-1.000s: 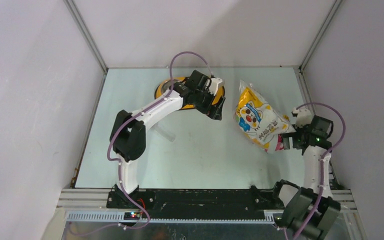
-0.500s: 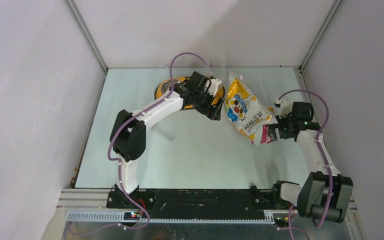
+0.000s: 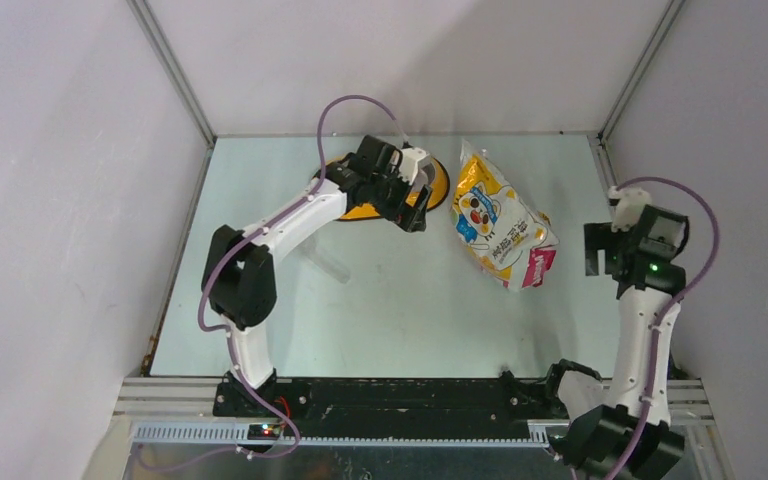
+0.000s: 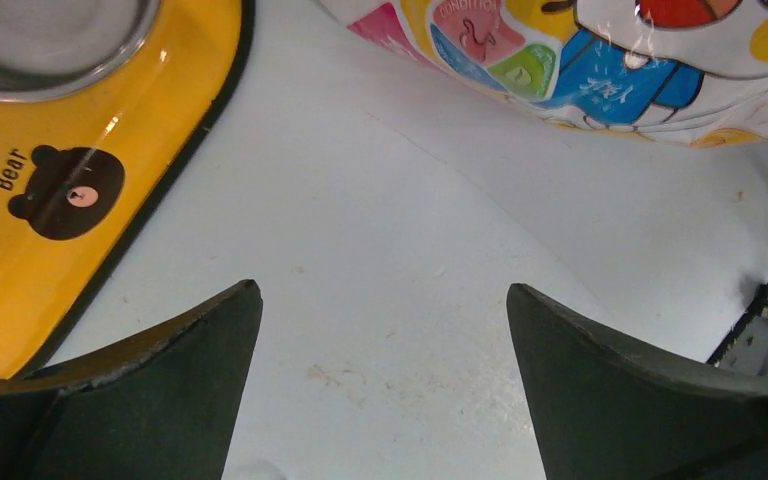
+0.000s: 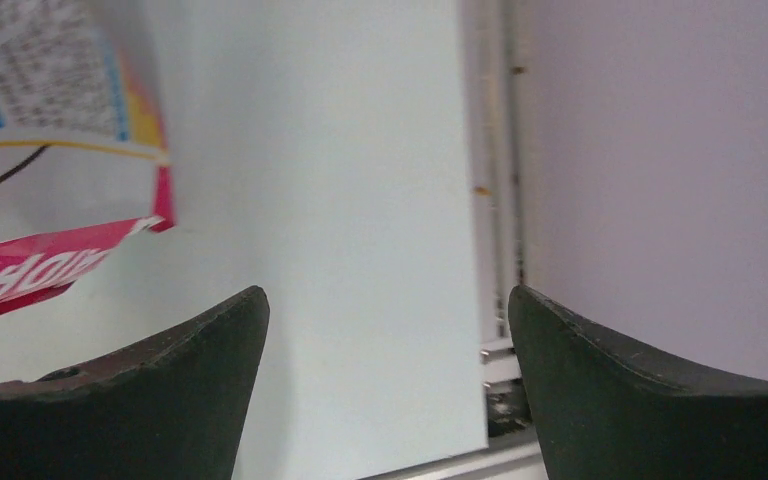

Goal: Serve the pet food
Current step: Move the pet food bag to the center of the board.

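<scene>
L gripper [image 4: 380, 300] wide, empty, by yellow bowl [image 4: 90, 120]; R gripper [image 5: 385, 300] wide, empty, off food bag [image 3: 500, 222].

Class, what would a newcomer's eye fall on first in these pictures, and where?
The bright yellow-white pet food bag lies centre-right, its pink base toward the open right gripper, which hangs apart from it. To its left sits the yellow double bowl, with the open left gripper by its rim.
</scene>
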Robot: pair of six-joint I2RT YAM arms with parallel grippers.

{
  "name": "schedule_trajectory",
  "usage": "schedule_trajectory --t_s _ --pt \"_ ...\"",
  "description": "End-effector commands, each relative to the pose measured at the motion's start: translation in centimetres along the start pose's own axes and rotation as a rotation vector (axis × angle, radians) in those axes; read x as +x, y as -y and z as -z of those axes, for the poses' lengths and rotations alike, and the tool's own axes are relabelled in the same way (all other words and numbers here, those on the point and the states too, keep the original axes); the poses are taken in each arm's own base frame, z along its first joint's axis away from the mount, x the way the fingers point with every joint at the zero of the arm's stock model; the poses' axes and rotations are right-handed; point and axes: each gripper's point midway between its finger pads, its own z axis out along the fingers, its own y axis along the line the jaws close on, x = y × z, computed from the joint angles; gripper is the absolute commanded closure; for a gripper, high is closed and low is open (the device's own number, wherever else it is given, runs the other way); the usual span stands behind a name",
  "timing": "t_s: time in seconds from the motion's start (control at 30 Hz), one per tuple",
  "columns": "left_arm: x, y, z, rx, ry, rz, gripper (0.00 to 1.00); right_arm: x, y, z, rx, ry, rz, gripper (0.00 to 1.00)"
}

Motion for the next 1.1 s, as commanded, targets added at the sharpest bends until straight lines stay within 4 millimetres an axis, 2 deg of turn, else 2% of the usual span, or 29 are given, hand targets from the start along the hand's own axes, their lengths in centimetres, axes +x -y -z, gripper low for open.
schedule_trajectory --t_s 0.0,0.1,0.2,0.3,0.33,0.37,0.43,0.47,0.5,0.53,0.57,0.6,0.63,0.67,0.7,0.73,0.87,1.07 --pt "-2.5 0.5 1.1 0.002 0.119 -0.005 0.00 -1.5 3.4 2.2 0.103 0.049 -0.030 0.07" --pt "-2.7 0.6 0.5 -0.008 0.128 0.017 0.00 -3.8 3.3 1.8 0.079 0.096 -0.092 0.08" --pt "-3.2 1.1 -0.1 0.006 0.144 0.019 0.00 -6.2 2.4 -0.1 0.029 0.118 -0.157 0.09" --pt "-3.5 1.7 -0.6 0.026 0.142 0.022 0.00 -9.6 0.9 -1.6 -0.018 0.166 -0.189 0.09" --pt "-3.6 1.9 -1.0 0.034 0.138 0.020 0.00 -10.3 0.7 -3.0 -0.027 0.162 -0.199 0.10" --pt "-3.6 2.1 -1.2 0.039 0.136 0.021 0.00 -11.5 0.2 -3.4 -0.041 0.178 -0.217 0.10" --pt "-3.6 2.4 -1.8 0.050 0.130 0.023 0.00 -13.1 -0.4 -5.3 -0.060 0.177 -0.250 0.11" --pt "-3.6 2.6 -2.1 0.060 0.126 0.024 0.00 -13.9 -0.6 -6.7 -0.073 0.168 -0.263 0.11" --pt "-3.7 2.8 -2.3 0.066 0.130 0.031 0.00 -13.8 -1.3 -8.5 -0.094 0.130 -0.294 0.11" --pt "-3.6 3.0 -2.6 0.078 0.125 0.039 0.00 -15.0 -1.4 -8.8 -0.110 0.147 -0.320 0.11" --pt "-3.7 3.3 -2.8 0.085 0.130 0.038 0.00 -14.7 -2.2 -10.6 -0.136 0.109 -0.332 0.12" --pt "-3.6 3.5 -3.0 0.096 0.127 0.045 0.00 -15.7 -2.5 -10.8 -0.150 0.117 -0.347 0.12" --pt "-3.7 3.6 -3.1 0.102 0.132 0.045 0.00 -15.2 -3.3 -12.4 -0.176 0.079 -0.352 0.13" --pt "-3.7 3.9 -3.2 0.114 0.132 0.053 0.00 -16.0 -3.9 -12.5 -0.194 0.082 -0.350 0.13" --pt "-3.8 4.1 -3.3 0.122 0.137 0.054 0.00 -15.5 -4.7 -13.7 -0.214 0.051 -0.346 0.13" --pt "-3.7 4.3 -3.3 0.131 0.137 0.062 0.00 -15.9 -5.5 -13.8 -0.230 0.049 -0.334 0.13" --pt "-3.9 5.0 -3.4 0.156 0.159 0.092 0.00 -15.2 -8.3 -15.8 -0.276 -0.004 -0.297 0.13" --pt "-3.9 6.2 -4.3 0.178 0.161 0.134 0.01 -12.8 -11.6 -17.9 -0.372 -0.104 -0.275 0.14"
